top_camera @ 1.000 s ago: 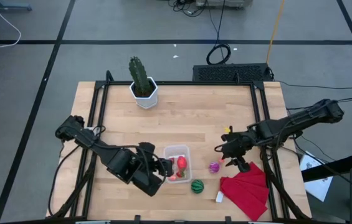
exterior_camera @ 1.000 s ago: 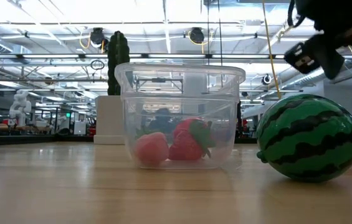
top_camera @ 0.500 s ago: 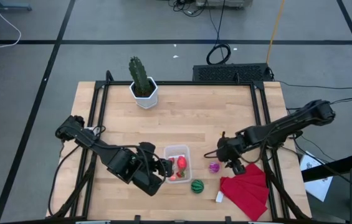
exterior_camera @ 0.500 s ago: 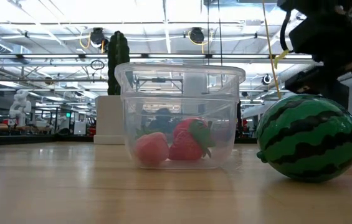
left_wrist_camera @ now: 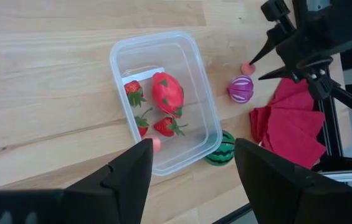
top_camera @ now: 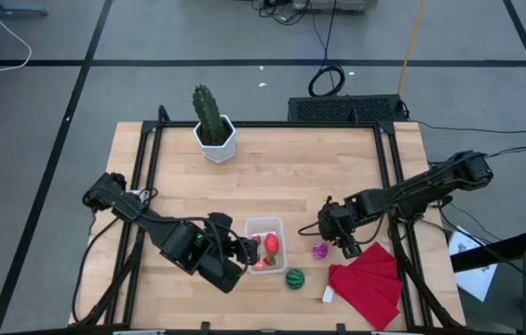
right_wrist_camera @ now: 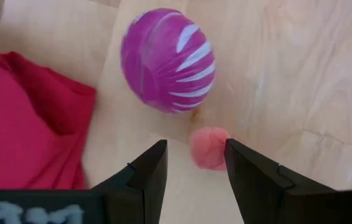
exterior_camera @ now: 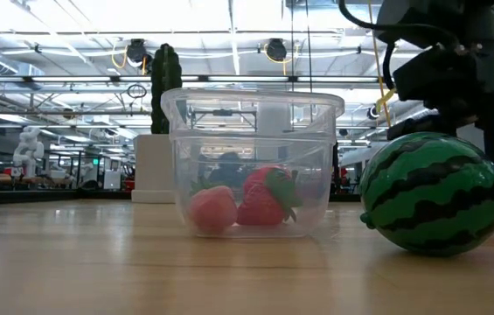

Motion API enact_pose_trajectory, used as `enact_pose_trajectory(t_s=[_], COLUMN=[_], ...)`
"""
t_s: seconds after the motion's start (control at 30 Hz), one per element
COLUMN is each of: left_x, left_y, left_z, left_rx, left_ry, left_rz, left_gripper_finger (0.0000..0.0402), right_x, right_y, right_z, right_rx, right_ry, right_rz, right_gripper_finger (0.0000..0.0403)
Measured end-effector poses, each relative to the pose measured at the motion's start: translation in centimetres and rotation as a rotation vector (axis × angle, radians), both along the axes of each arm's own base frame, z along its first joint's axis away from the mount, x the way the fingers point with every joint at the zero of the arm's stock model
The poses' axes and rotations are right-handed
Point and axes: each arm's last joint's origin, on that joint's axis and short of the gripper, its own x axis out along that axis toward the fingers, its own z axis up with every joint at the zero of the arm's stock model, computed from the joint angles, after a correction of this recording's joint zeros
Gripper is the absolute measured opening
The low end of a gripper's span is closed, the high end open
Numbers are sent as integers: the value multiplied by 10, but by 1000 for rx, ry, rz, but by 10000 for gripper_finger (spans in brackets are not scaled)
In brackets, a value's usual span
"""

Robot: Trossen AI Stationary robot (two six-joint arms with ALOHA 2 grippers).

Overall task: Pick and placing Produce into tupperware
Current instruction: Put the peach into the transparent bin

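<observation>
The clear tupperware (top_camera: 265, 242) sits on the wooden table (top_camera: 272, 177) near its front edge, a little left of centre; inside it lie a large red fruit (left_wrist_camera: 167, 93) and a few small strawberries (left_wrist_camera: 166, 127), and from the low view a pink-red piece (exterior_camera: 212, 210) rests against the near wall beside a strawberry (exterior_camera: 268, 198). The left gripper (top_camera: 244, 251) hangs just beside the tupperware's left wall, its two dark fingers (left_wrist_camera: 129, 177) spread apart with nothing between them, the container showing through the gap in its wrist view; the arm reaches in from the table's left side.

The right gripper (top_camera: 326, 233) is low over the table to the right of the tupperware, above a purple striped onion (top_camera: 319, 249) and a small pink bit (right_wrist_camera: 209, 148); in its wrist view the pink bit lies on the wood between the two fingertips (right_wrist_camera: 149, 168), which stand parted at a moderate gap; I cannot tell whether they touch it, and nothing is gripped. The purple onion lies just beside the pink bit, near the edge of the red folded cloth (top_camera: 370, 279).

A green striped watermelon ball (top_camera: 294, 278) rests on the table near the tupperware's front right corner, apart from it in the low view; a small white tag (top_camera: 328, 295) lies at the cloth's left corner. The cactus in its white pot (top_camera: 213, 126) stands at the far edge, well apart from everything else.
</observation>
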Motion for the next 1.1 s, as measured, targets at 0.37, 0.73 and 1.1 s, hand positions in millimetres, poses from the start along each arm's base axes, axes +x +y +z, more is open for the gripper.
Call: enact_pose_trajectory(t_s=[0.37, 0.73, 1.1], left_x=[0, -1, -2], left_y=[-1, -1, -1], left_z=[0, -1, -1], left_rx=[5, 9, 14], left_ry=[7, 25, 31], left_rz=[-19, -40, -40], left_gripper_finger=[230, 230, 230], right_x=[5, -1, -26], right_y=[1, -8, 2], right_z=[-13, -3, 20], right_rx=[-35, -109, -45], right_ry=[37, 16, 51], right_rz=[14, -20, -72], right_gripper_finger=[153, 153, 153])
